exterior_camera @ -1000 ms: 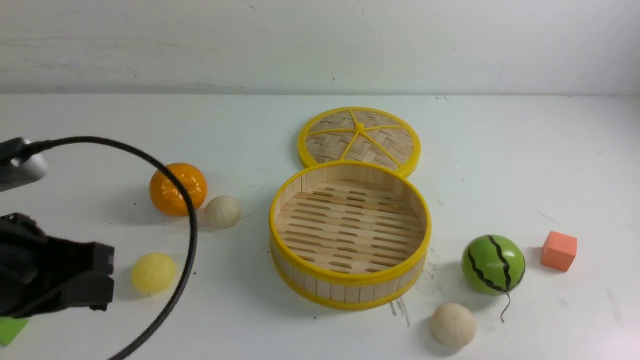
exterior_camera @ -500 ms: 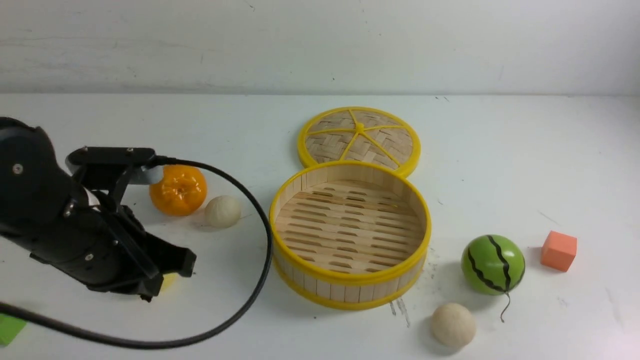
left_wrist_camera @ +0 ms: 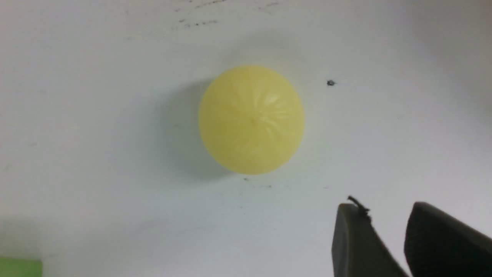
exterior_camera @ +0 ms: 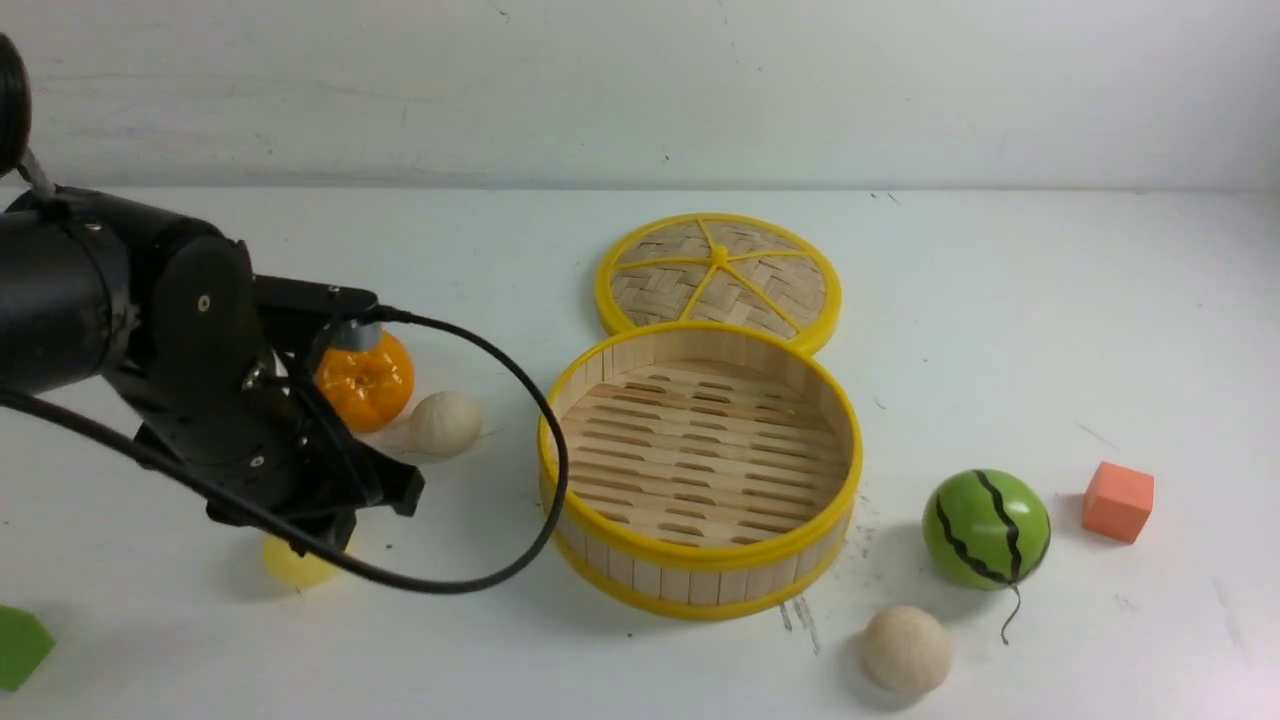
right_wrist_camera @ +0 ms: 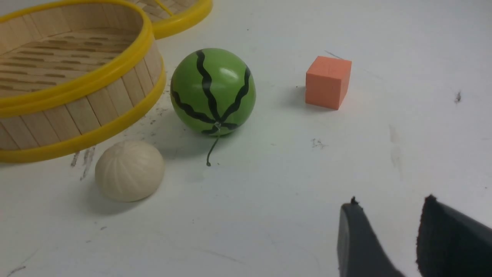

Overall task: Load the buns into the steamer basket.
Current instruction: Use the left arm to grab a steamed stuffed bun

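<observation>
Left arm advanced; hovers over yellow bun.

The basket sits on the desk at frame centre, with the lid just behind it. At centre left an orange and a bun lie side by side. A second bun lies lower left, partly under the arm. A block lies in the bottom-left corner. At lower right sits a melon ball, with a cube to its right and a third bun in front.

Robot lab bench, scuffed white table, blank white wall, black robot arm, toy watermelon, foam cube.
</observation>
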Available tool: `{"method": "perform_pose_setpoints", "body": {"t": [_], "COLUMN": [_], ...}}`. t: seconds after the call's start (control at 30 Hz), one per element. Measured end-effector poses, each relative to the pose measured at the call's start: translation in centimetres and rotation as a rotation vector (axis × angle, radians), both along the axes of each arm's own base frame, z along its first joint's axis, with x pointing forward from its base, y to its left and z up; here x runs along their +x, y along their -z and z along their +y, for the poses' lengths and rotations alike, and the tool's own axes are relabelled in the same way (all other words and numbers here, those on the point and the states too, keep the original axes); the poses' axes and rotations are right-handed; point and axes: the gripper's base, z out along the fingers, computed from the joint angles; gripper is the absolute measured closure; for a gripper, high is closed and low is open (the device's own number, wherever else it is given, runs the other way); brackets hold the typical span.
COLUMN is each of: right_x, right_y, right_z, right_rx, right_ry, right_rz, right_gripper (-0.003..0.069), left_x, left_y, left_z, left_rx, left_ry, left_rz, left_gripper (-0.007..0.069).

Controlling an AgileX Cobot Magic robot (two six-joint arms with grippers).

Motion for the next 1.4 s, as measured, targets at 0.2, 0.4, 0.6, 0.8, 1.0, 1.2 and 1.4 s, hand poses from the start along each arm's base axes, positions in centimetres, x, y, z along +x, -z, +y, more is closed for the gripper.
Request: {"method": "perform_pose_setpoints", "body": {"t": [0.2,0.4,0.6,0.8,1.0,1.2,1.4], "right_x": [0.0,0.0,0.0,0.0,0.0,0.0,0.0], "right_y": [0.0,0.0,0.0,0.0,0.0,0.0,0.0], "right_z": [0.0,0.0,0.0,0.0,0.0,0.0,0.0], "right_rx": [0.000,0.000,0.000,0.000,0.000,0.000,0.000], "right_ry": [0.000,0.000,0.000,0.000,0.000,0.000,0.000], "right_rz": [0.000,0.000,0.000,0.000,0.000,0.000,0.000], "right_gripper": [0.0419,0.0419,0.0419,0.0419,0.0419,0.0419,0.0419], "left_x": [0.8,1.3,2.1,2.5,2.3,2.7,3.3], "left_y": [-0.1,0.8,2.7,3.3,2.7,3.0,4.6], "left_z": [2.8,2.3,2.2,2.2,2.3,2.6,2.5], "left_rx": [-0.034,-0.079,-0.070,-0.052,-0.048,-0.005,0.007], "left_ry": [-0.092,-0.076,-0.070,-0.059,-0.055,-0.028,-0.021], "left_rz": [0.000,0.008,0.034,0.028,0.024,-0.004,0.014], "left_gripper": [0.0316,0.0308,0.0307,0.0307,0.0307,0.0307,0.0307]}}
